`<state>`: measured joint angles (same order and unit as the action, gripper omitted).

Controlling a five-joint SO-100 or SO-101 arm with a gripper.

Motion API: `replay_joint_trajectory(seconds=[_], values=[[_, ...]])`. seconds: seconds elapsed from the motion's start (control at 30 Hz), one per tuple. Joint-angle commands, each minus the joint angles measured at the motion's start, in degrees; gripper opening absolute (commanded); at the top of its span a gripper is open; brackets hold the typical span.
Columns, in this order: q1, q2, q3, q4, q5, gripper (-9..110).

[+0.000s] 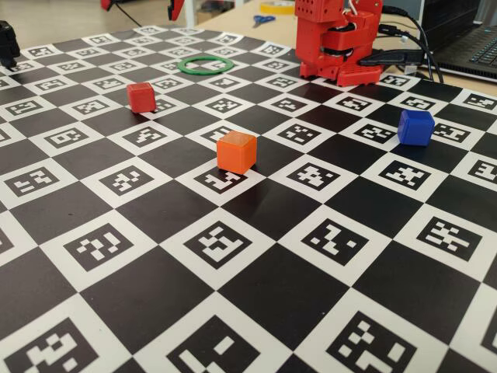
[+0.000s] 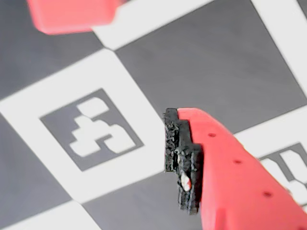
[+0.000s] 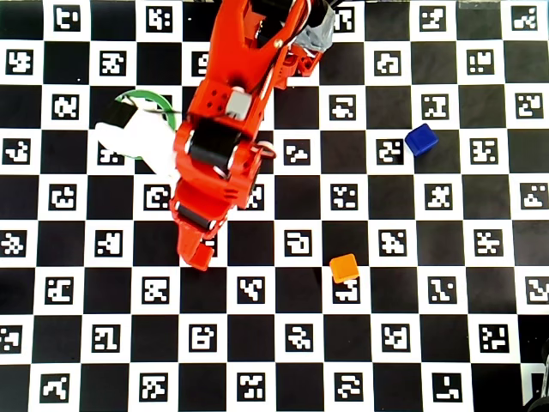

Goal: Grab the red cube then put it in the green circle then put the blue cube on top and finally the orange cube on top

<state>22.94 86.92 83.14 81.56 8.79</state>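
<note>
The red plastic two-finger gripper [image 3: 194, 254] hangs high over the checkerboard-covered desk [image 1: 256, 311], pointing toward the bottom of the overhead view. In the wrist view one red finger with a black ribbed pad [image 2: 184, 163] fills the lower right, and a blurred red shape, whose identity cannot be told, sits at the top left edge; bare board shows between them. Whether the jaws stand apart or together cannot be told from these pictures, and nothing is seen gripped between them.

Above the gripper, the red printed arm [image 3: 236, 112] stretches across the upper middle of the overhead view and hides the board beneath it. The thin flat green ring [image 3: 146, 96], the green circle, lies just to the arm's left in that view, partly covered by a white piece; in the fixed view it lies flat and empty near the far edge of the board [image 1: 205, 64].

The small matte dark-red plastic cube [image 1: 141, 97] rests on the board in the fixed view, nearer the camera than the ring and to its left; it shows partly covered at the gripper's lower end in the overhead view. The small glossy bright-orange plastic cube [image 3: 345, 268] sits to the right of the gripper in the overhead view, well apart from it. The small deep-blue plastic cube [image 3: 420, 139] stands farther right and higher in that view, well apart from the others.
</note>
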Motion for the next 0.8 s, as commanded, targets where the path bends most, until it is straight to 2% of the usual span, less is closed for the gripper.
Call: replay_joint_trajectory(seconds=[0.0,0.37,0.77], values=[[0.7,0.1,0.4,-4.4,-0.7,48],[1.0,-7.0,8.3,-15.6,-2.6,49],[-0.4,-13.1,9.8,-21.8,-2.3,48]])
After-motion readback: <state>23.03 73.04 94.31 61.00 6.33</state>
